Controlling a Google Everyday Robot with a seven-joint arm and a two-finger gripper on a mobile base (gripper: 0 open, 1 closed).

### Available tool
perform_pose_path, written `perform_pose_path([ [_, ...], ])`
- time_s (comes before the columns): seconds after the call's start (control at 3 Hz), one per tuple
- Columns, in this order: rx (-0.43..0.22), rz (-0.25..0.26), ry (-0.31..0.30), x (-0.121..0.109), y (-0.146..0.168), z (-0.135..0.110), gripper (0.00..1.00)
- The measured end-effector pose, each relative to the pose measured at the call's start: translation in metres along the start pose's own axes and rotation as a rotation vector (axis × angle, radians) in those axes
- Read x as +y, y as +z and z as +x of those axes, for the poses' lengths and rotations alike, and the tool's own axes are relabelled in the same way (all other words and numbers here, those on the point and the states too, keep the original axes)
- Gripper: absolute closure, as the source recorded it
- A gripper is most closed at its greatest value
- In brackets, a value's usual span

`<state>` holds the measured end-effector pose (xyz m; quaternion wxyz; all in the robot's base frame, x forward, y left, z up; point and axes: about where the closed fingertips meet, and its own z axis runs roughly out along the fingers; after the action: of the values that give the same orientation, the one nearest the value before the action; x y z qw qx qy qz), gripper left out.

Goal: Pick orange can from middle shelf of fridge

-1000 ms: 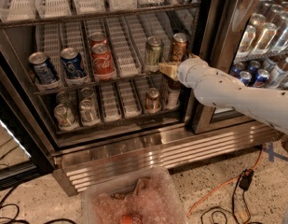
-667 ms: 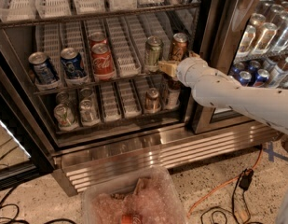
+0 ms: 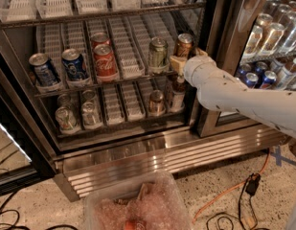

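The orange can (image 3: pixel 184 43) stands upright at the right end of the middle shelf (image 3: pixel 133 56) of the fridge (image 3: pixel 152 162), next to a green-and-silver can (image 3: pixel 158 51). My gripper (image 3: pixel 185 60), at the end of the white arm coming in from the right, sits right at the orange can's lower half and hides it. Red cola cans (image 3: pixel 105 60) stand mid-shelf. Blue cans (image 3: pixel 44 70) stand at the left.
The lower rack holds silver cans (image 3: pixel 156 102) and a brown bottle (image 3: pixel 177 92). The dark door post (image 3: pixel 224 56) stands just right of the arm, with a second cooler of cans (image 3: pixel 262 37) beyond. A clear plastic bin (image 3: pixel 138 205) and cables (image 3: pixel 243 190) lie on the floor.
My gripper has moved slightly up and to the right, from beside the green can's base closer onto the orange can. The cans have not moved.
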<state>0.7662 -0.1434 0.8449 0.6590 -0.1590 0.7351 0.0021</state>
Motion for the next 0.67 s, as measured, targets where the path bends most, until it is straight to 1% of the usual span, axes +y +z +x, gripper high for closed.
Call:
perform_pose_path([
  [0.33, -0.001, 0.011, -0.015, 0.0002, 0.0003, -0.0006, 0.36],
  [0.67, 0.021, 0.006, -0.025, 0.0056, 0.0038, 0.0064, 0.35],
])
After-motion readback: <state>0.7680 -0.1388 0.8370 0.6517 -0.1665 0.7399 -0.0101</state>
